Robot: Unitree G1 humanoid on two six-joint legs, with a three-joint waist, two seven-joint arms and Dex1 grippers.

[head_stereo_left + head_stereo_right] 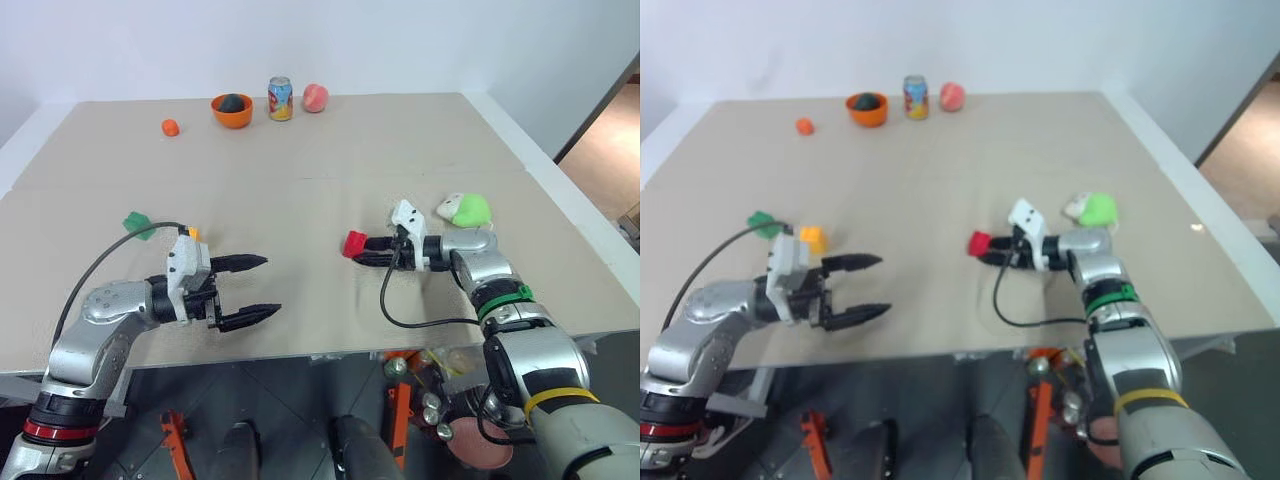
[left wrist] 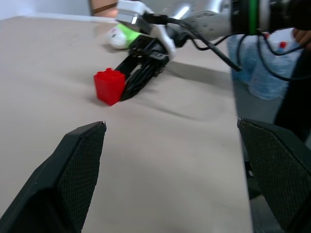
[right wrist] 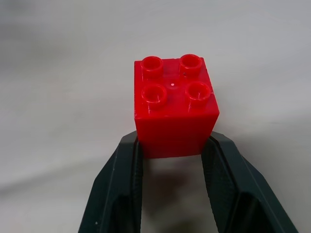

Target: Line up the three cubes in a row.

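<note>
On the tan table (image 1: 320, 190), the red cube (image 3: 175, 107) sits studs up, right of centre. My right gripper (image 3: 173, 143) is shut on it, a black finger pressed against each side of its near end; the head view shows the same grip on the red cube (image 1: 355, 243). The green cube (image 1: 762, 222) and the yellow cube (image 1: 813, 238) lie close together at the left, just behind my left wrist. My left gripper (image 1: 270, 286) hovers open and level, pointing right toward the red cube, with nothing between its fingers.
A lime-green and white plush toy (image 1: 465, 209) lies just behind my right wrist. At the far edge stand an orange bowl (image 1: 232, 110), a drink can (image 1: 281, 98) and a peach-like fruit (image 1: 315, 97), with a small orange object (image 1: 170, 127) to their left.
</note>
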